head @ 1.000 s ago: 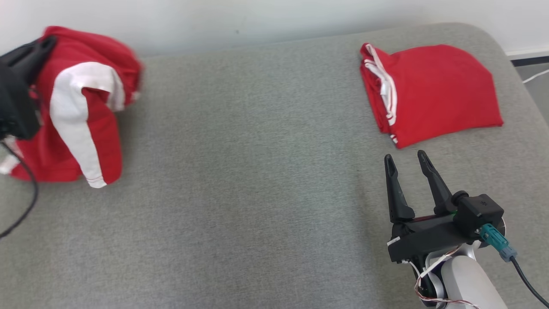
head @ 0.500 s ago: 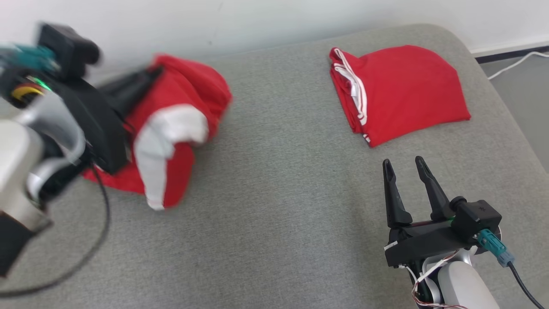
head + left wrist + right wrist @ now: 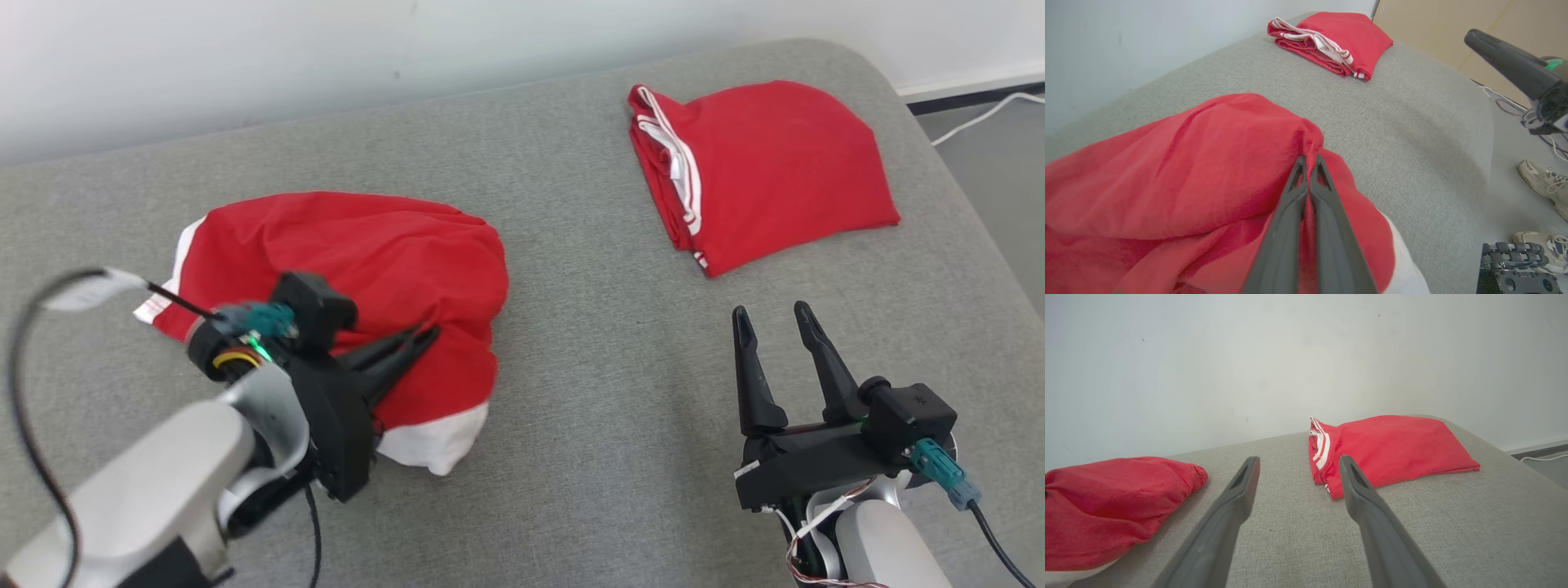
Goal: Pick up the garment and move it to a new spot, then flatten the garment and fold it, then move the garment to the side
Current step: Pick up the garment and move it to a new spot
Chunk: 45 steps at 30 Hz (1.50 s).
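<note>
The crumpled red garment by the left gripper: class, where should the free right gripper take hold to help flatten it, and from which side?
Probably the white band at the near corner of the crumpled garment, approached from the robot's right, low along the cushion. That hem lies exposed facing the open right gripper, while the left gripper pinches a raised fold.

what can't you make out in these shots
Head view: the left gripper and its arm cover the near part of the crumpled garment.
Left wrist view: bottom and left edges cut that garment off; the right edge cuts a person's shoes.
Right wrist view: the left edge cuts it too.
All views: the folded garment's top layer hides its inner layers.
</note>
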Tool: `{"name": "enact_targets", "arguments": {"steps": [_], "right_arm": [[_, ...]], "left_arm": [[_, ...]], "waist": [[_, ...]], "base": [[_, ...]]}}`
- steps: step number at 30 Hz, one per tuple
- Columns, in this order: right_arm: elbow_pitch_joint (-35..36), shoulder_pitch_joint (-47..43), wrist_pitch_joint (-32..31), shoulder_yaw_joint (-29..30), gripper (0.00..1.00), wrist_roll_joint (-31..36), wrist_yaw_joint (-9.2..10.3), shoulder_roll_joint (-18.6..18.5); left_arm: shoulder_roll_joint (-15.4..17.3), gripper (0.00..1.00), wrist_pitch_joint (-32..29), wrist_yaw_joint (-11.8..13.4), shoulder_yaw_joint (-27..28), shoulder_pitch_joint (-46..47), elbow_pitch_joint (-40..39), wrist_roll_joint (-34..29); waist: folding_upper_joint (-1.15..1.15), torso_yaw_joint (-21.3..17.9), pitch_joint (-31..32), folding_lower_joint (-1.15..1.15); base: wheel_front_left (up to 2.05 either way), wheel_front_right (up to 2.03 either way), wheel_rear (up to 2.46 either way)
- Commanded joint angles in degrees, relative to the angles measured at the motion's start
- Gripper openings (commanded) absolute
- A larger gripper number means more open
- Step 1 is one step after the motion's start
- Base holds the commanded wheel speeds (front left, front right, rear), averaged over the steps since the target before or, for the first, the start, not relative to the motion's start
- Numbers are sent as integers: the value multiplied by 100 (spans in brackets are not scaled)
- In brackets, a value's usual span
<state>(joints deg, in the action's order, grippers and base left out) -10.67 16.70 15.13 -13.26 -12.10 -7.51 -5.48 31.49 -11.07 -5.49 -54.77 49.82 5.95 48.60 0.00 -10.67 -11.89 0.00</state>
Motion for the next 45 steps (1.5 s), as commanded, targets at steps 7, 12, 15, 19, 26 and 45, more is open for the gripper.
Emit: {"name": "enact_targets", "arguments": {"steps": [7, 12, 15, 19, 26, 45], "right_arm": [[-54, -29, 10, 0, 100, 23, 4, -46], [-41, -141, 10, 73, 100, -11, 4, -13], [-38, -187, 10, 104, 100, 8, 4, 5], [-35, -203, 10, 167, 100, 22, 4, 8], [-10, -258, 10, 251, 100, 76, 4, -8], [-60, -129, 10, 134, 100, 0, 4, -34]], "left_arm": [[-468, 100, 1010, 79, -48, -326, 597, -352], [-580, 100, 1623, 391, 19, -500, 620, -603], [-588, 100, 1908, 714, 106, -627, 580, -760], [-614, 100, 2158, 985, 221, -786, 504, -778], [-619, 100, 2430, 1318, 436, -1223, 447, -622], [-630, 100, 2542, 972, 490, -1506, 1602, -385]], "waist": [[0, 168, 79, 0], [0, 282, 148, 0], [0, 351, 172, 0], [0, 425, 196, 0], [0, 620, 245, 0], [0, 534, 88, 0]], "base": [[0, 0, 0], [0, 0, 0], [0, 0, 0], [0, 0, 0], [0, 0, 0], [0, 0, 0]]}}
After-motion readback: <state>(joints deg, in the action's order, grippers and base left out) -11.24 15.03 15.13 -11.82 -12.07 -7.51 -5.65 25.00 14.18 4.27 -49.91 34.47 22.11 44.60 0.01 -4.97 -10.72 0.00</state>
